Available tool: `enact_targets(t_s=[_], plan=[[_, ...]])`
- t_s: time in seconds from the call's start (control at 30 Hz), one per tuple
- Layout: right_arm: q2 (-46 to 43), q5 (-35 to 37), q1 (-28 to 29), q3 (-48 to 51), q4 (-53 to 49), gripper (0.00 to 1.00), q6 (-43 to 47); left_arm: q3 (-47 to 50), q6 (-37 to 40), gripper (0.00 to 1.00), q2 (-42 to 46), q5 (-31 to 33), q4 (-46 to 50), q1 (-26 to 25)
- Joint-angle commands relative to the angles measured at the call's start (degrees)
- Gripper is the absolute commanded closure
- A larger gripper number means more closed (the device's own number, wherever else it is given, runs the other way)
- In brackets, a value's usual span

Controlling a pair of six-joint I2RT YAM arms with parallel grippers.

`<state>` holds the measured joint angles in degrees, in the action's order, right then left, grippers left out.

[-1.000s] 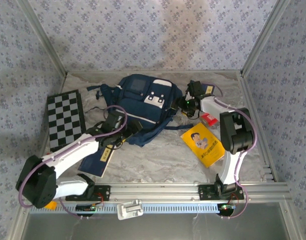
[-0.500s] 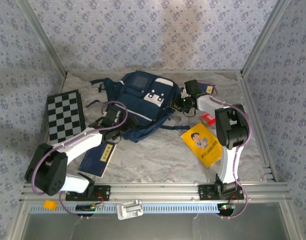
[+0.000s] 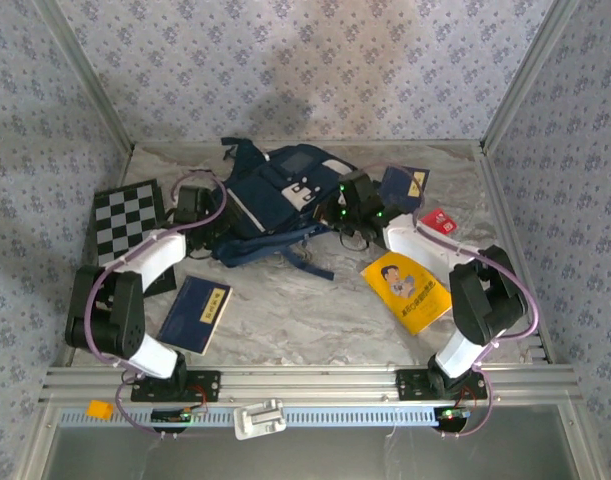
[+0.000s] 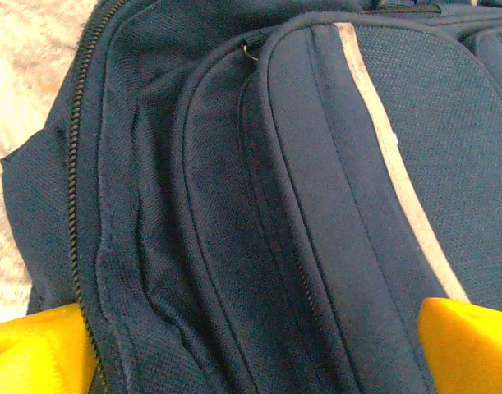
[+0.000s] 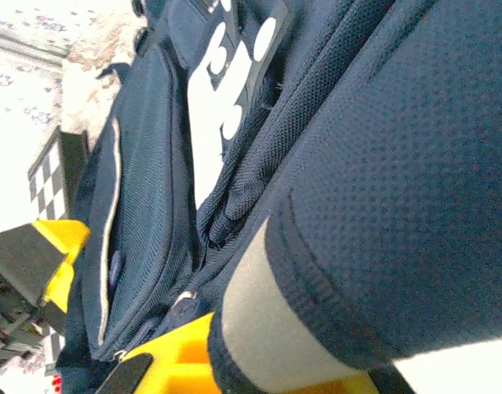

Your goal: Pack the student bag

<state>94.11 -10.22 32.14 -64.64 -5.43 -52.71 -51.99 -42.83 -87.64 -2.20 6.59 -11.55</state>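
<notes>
The student bag (image 3: 275, 190), navy blue with a white buckle patch, lies bunched at the back middle of the table. My right gripper (image 3: 347, 208) is at the bag's right side. In the right wrist view, my right gripper (image 5: 259, 373) is shut on a padded navy fold of the bag (image 5: 382, 180) with a grey band. My left gripper (image 3: 207, 212) is at the bag's left end. In the left wrist view, my left gripper (image 4: 255, 361) is open wide, its yellow fingertips (image 4: 37, 349) over the bag's zipped edge and the striped front pocket (image 4: 316, 189).
A checkerboard (image 3: 125, 225) lies at the left. A navy booklet (image 3: 195, 313) lies at the front left and another (image 3: 403, 187) at the back right. A yellow book (image 3: 405, 290) and a small red item (image 3: 437, 222) lie at the right. Metal frame posts border the table.
My right gripper has shut on the bag and pulled it toward the back left. The left gripper has swung left and back to the bag's left end, staying open.
</notes>
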Motion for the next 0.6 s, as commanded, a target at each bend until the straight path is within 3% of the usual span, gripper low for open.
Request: enact_targets(t_s=[0.0,0.2,0.33,0.43,0.57], plan=[[-0.5,3.4,0.4,3.7,7.9,1.0,-8.9,-5.1,6.4,0.03,-1.5,-5.7,-3.2,1.0],[-1.5,9.7,2.3,6.4,11.0,1.0,-16.5,-11.1,12.5,0.02,1.3,-7.0,5.3,3.4],[-1.8,9.5,2.7,7.2,12.7,1.0,-19.7,-9.3,12.1,0.06,9.2,-6.2,11.3,2.9],[-1.0,7.9,2.9,7.0,12.9,1.0,-21.5,-4.1,11.4,0.1,17.2,-5.8,11.1,-0.9],[-0.6,7.6,3.6,7.7,15.1,1.0,-23.2,2.6,9.2,0.12,26.5,-1.2,11.2,-11.1]])
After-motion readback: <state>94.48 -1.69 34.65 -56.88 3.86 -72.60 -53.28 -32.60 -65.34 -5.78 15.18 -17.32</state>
